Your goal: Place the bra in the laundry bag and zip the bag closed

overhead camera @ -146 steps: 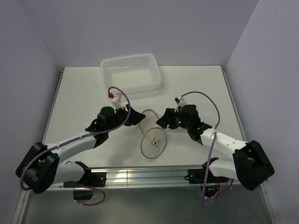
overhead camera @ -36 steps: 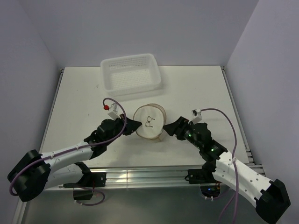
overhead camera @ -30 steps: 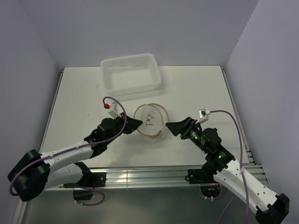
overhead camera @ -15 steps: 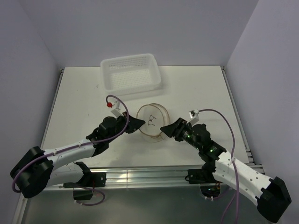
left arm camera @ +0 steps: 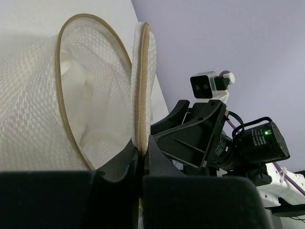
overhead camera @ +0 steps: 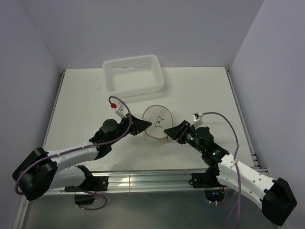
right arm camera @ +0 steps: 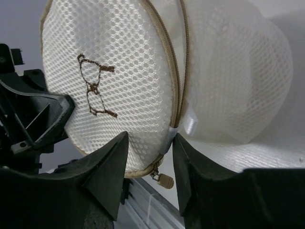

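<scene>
**Laundry bag, one.** A round pale beige see-through mesh laundry bag (overhead camera: 157, 123) of two discs is being held by its rim over the white desk (overhead camera: 200, 90), near its front middle, between the two tools. Marking: a small dark bra outline (right arm camera: 95, 86) is showing on one face.

**Basket, one.** A white perforated rectangular plastic basket (overhead camera: 133, 75) is sitting at the desk's far edge, well apart from the laundry bag.

**Tools, two.**
- The left tool (overhead camera: 148, 125) is pinching the laundry bag's tan zipper rim with its jaws narrow. Only the left wrist view is showing that pinch.
- The right tool (right arm camera: 150, 140) is standing partly open, its fingers (right arm camera: 107, 171) straddling the laundry bag's lower seam.
- Only the right wrist view is showing the tan zipper pull (right arm camera: 165, 180) and a white tag (right arm camera: 190, 125). Whether the tag carries writing cannot be told.

**Bra.** Whether it is lying inside the laundry bag cannot be told.
</scene>
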### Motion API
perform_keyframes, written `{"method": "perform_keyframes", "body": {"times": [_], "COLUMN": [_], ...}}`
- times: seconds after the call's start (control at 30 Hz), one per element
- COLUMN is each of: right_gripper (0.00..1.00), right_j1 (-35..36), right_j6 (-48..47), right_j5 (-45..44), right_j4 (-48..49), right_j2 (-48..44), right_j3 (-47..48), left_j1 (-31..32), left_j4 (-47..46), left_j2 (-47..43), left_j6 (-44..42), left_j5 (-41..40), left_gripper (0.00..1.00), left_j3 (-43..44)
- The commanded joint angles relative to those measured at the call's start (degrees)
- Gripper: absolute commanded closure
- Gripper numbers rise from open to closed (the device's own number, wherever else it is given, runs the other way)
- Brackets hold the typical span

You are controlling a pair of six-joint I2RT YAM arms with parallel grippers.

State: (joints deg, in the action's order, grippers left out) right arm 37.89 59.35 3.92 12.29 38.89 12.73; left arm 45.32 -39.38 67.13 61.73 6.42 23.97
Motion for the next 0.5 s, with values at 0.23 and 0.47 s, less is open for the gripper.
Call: {"method": "perform_keyframes", "body": {"times": [0.23, 0.47], "right_gripper": [0.65, 1.0], "right_j1": [0.26, 0.17], "right_j6": [-1.08, 0.67], "right_j5": [-3.74, -3.4], "right_j4": [7.22, 8.27], "right_j2": [-0.13, 0.21], "right_j3": [-0.07, -0.17], "left_j1": [-1.11, -3.75], "left_j4": [-0.97, 15.95], "left_j2": [-0.6, 0.72], "left_j6": [-0.39, -11.79], "left_j5": [2.46, -2.61], "left_gripper": [1.0, 0.45], "left_j3": [0.91, 13.77]}}
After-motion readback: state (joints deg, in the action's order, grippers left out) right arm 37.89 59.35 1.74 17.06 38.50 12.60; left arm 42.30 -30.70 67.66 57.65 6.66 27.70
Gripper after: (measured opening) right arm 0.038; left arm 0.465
